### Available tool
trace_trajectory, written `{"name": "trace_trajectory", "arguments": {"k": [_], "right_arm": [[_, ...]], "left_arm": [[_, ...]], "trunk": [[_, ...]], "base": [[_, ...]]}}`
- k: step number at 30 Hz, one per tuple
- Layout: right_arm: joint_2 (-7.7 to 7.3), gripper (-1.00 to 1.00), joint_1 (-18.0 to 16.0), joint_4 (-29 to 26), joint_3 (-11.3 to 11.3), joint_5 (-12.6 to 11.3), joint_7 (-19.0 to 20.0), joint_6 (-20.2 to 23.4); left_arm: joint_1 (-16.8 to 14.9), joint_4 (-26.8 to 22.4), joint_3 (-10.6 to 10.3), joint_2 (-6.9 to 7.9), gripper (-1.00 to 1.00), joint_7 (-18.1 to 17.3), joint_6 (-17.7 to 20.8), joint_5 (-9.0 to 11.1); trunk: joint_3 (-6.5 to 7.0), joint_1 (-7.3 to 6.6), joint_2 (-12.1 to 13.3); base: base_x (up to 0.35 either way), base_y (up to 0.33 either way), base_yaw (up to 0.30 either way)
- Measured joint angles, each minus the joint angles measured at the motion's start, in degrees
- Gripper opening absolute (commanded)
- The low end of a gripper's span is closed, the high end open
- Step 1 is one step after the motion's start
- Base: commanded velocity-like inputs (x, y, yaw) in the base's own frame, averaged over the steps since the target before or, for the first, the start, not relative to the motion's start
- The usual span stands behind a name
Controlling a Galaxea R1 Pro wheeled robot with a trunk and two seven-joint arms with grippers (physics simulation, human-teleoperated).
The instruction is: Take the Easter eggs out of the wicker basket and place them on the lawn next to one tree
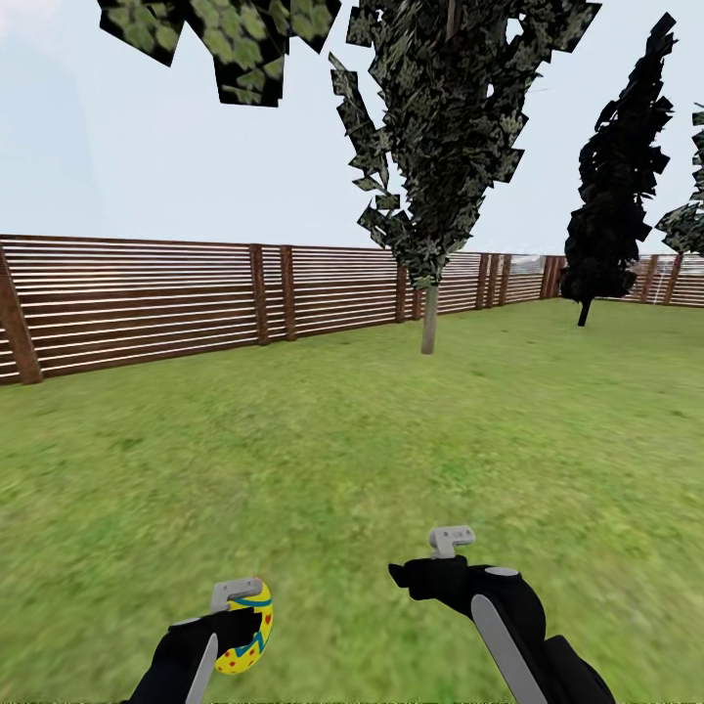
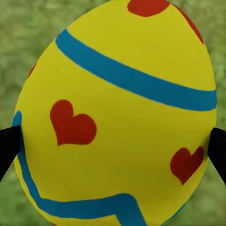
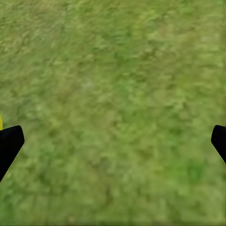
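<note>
A yellow Easter egg (image 1: 250, 631) with red hearts and blue bands sits low at the left of the head view, with my left gripper (image 1: 238, 626) shut on it. The left wrist view has the egg (image 2: 117, 117) between two black fingertips (image 2: 7, 146), over blurred lawn. My right gripper (image 1: 430, 559) hangs open over the lawn (image 1: 372, 440) at the lower middle. In the right wrist view its fingertips (image 3: 8, 143) are wide apart with only grass (image 3: 117, 103) between. The wicker basket is out of view.
A narrow dark-leaved tree with a thin trunk (image 1: 428, 318) stands ahead near the brown slat fence (image 1: 147, 303). A near-black columnar tree (image 1: 611, 176) rises at the far right. Broad green leaves (image 1: 230, 39) hang overhead at the upper left. Open grass stretches ahead.
</note>
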Motion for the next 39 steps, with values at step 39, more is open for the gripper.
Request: {"name": "trace_trajectory", "arguments": {"k": [39], "right_arm": [[0.06,1.00,0.0,0.0,0.1,0.3,0.0,-0.1]], "left_arm": [[0.1,-0.1,-0.2,0.00,-1.00,-0.7,1.7,4.0]], "trunk": [[-7.00,8.57,-15.6]], "base": [[0.000,0.000,0.000]]}}
